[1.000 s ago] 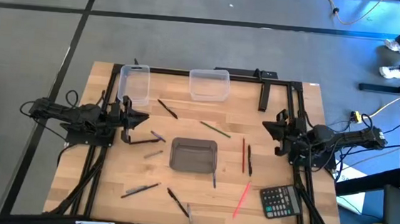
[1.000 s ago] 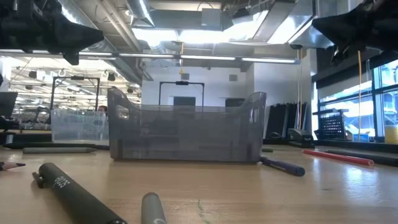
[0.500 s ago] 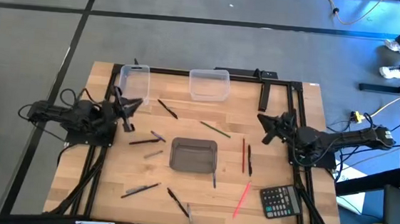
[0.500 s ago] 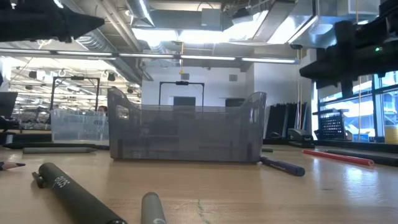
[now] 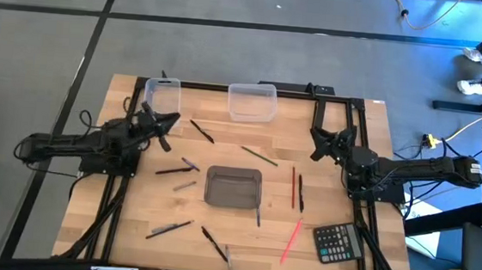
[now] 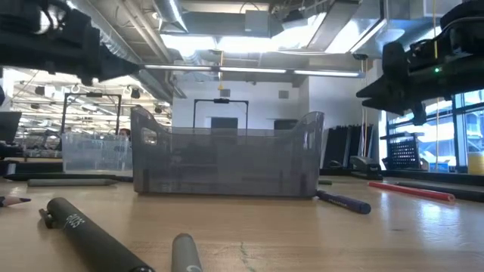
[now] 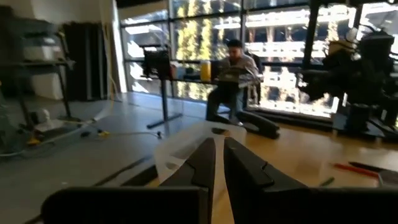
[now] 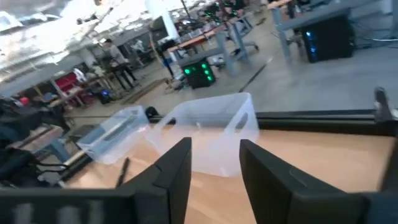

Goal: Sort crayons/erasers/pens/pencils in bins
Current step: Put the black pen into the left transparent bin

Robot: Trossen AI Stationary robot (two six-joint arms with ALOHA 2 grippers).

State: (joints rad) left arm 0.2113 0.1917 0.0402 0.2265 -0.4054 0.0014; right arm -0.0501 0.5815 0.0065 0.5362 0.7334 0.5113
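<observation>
Several thin sticks lie flat and scattered on the wooden table: a red pencil (image 5: 293, 186), a pink one (image 5: 291, 240), a black pen (image 5: 300, 193) and dark ones (image 5: 202, 131) (image 5: 169, 228). The smoky grey bin (image 5: 234, 188) stands mid-table. Two clear bins (image 5: 162, 100) (image 5: 252, 101) stand at the far edge. My left gripper (image 5: 163, 121) hovers shut at the left, near the left clear bin, holding nothing. My right gripper (image 5: 319, 140) hovers open at the right, above the table, with nothing between its fingers (image 8: 214, 146).
A black calculator (image 5: 337, 243) lies at the near right corner. A thick black bar (image 5: 319, 117) lies at the far right, close to my right gripper. A black frame (image 5: 227, 87) runs along the table's far edge. A person sits in the room beyond (image 7: 233, 68).
My left gripper has swung from the table's left side toward the far edge and the left clear bin, staying shut. My right gripper has swung toward the far edge, sunk a little, rolled, and opened. The sticks and bins have not moved.
</observation>
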